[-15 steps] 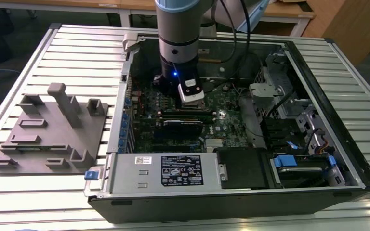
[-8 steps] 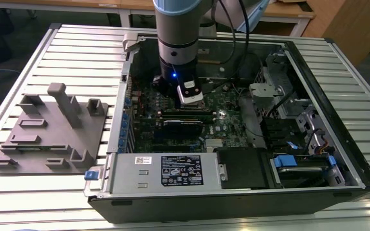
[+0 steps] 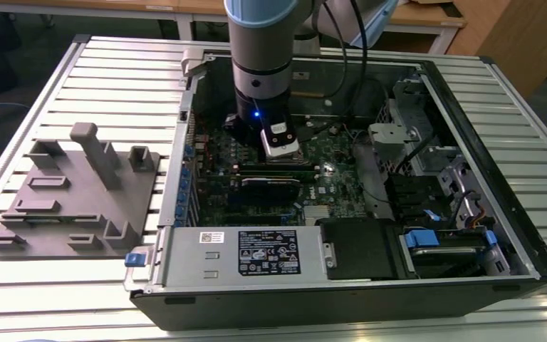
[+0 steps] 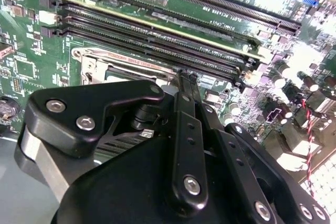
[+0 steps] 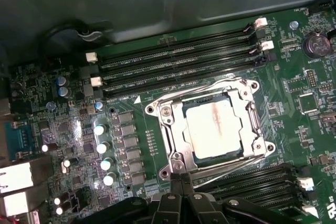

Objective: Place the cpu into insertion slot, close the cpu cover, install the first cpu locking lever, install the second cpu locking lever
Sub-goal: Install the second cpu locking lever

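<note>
In the first wrist view the cpu (image 5: 215, 124), a silver-tan square, lies in the insertion slot, whose dark rim (image 5: 220, 157) shows around it. The cpu cover (image 5: 173, 132), a metal frame with a square window, lies flat over the chip. One thin wire lever (image 5: 199, 88) runs along the side by the memory slots, another (image 5: 231, 164) along the opposite side. My gripper (image 5: 181, 179) is shut with nothing between its fingers. Its tips stand at the socket's corner. In the second wrist view my gripper (image 4: 184, 76) hovers at the socket frame (image 4: 100, 64). The exterior view shows the gripper (image 3: 281, 146) low over the motherboard.
The motherboard sits in an open computer case (image 3: 501, 142) on a slatted table (image 3: 112, 78). Memory slots (image 5: 178, 61) flank the socket. A power supply (image 3: 245, 253) and drive bays (image 3: 444, 249) line the case's near side. A grey fixture block (image 3: 74, 192) stands at the exterior view's left.
</note>
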`<state>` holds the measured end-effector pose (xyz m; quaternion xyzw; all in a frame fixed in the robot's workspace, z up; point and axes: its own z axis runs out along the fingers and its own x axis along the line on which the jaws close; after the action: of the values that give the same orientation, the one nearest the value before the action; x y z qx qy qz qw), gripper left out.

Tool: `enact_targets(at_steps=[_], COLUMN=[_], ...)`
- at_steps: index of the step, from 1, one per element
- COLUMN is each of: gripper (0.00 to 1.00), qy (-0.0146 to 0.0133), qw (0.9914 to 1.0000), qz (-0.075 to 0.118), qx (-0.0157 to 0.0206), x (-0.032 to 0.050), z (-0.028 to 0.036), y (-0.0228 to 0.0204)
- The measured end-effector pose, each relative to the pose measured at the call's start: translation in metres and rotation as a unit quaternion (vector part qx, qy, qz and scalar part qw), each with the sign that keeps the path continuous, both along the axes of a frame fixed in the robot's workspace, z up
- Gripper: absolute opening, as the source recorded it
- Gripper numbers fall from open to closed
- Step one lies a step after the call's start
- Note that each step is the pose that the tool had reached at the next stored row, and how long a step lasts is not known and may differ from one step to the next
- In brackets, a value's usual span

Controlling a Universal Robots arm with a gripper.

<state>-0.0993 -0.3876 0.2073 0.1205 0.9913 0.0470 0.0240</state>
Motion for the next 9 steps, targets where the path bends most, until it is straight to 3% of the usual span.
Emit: enact_targets(at_steps=[4, 9], gripper=[0.1, 0.1], qy=[0.0, -0.0002], qw=[1.0, 0.99995], qz=[0.0, 0.0], qx=[0.0022, 0.0101], x=[0.0, -0.0003], z=[0.0, 0.0002], y=[-0.0021, -0.0056])
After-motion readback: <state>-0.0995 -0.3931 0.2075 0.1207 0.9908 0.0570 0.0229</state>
